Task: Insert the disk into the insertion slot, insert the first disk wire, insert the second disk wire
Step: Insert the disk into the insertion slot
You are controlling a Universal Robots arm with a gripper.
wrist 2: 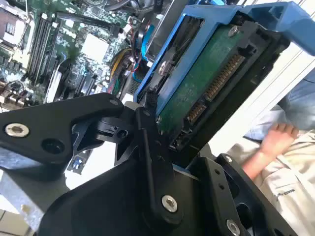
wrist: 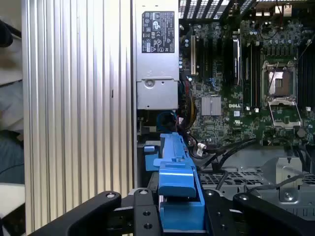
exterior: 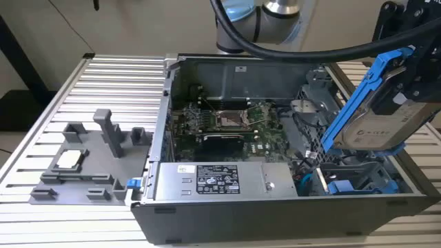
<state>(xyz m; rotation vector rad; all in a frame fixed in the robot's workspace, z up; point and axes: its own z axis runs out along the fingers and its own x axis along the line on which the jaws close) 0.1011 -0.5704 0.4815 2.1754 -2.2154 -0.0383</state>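
The disk point(exterior: 382, 124) hangs tilted above the insertion slot point(exterior: 355, 175) at the exterior view's right, the fingers point(wrist: 143, 212) clamped on its blue carrier point(wrist: 177, 167). Likely stiff, weighty and shock-sensitive; the carrier's sides look the safest hold.

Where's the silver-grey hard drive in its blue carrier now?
The hard drive hangs at the exterior view's right, tilted in the black gripper, above the grey drive bay.
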